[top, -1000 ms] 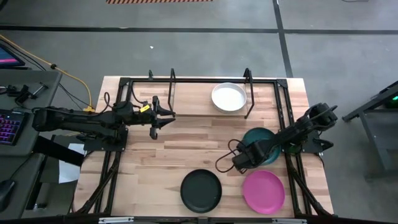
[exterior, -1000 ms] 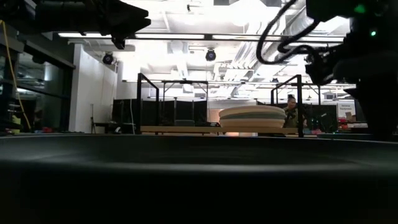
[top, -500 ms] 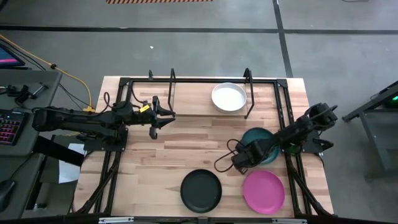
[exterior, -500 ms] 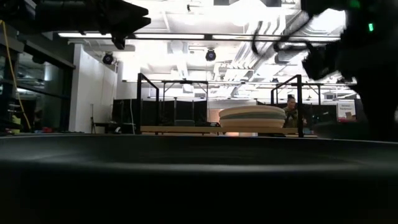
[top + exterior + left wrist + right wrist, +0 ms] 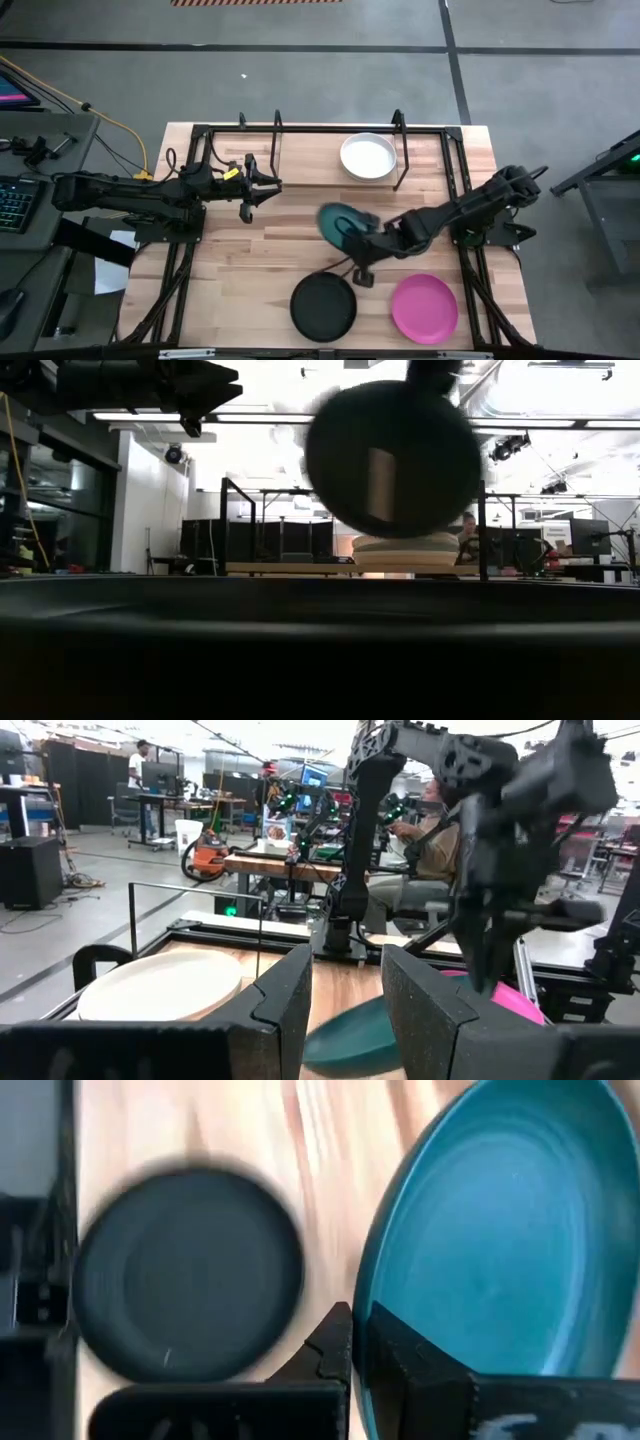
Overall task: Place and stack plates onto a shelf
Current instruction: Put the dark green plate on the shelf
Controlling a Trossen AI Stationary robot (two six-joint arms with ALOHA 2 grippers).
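My right gripper (image 5: 362, 242) is shut on the dark teal plate (image 5: 338, 224), which hangs tilted above the table's middle. The same plate shows as a dark disc (image 5: 392, 455) in the low view. The black plate (image 5: 323, 305) and the magenta plate (image 5: 424, 307) lie flat near the front edge. A stack topped by the white plate (image 5: 368, 156) rests on the shelf (image 5: 320, 150) at the far side. My left gripper (image 5: 262, 190) hovers open at the left of the shelf, holding nothing. My right gripper pinches the dark teal plate's rim (image 5: 368, 1325) between its two fingers, one on the inner face and one on the underside. The fingers come from the table's right, slanting down. The plate is lifted clear of the table and tipped steeply on edge.
A black tube frame (image 5: 455, 180) edges the tabletop, and the shelf's wire uprights (image 5: 398, 130) stand beside the stack. Bare wood lies between the shelf and the front plates. A seated person (image 5: 440, 840) shows beyond the table.
My right gripper has shut on the dark teal plate's rim at the table's right. It has lifted the plate clear and carried it toward the table's left, to the middle. The plate has tipped from flat to steeply tilted.
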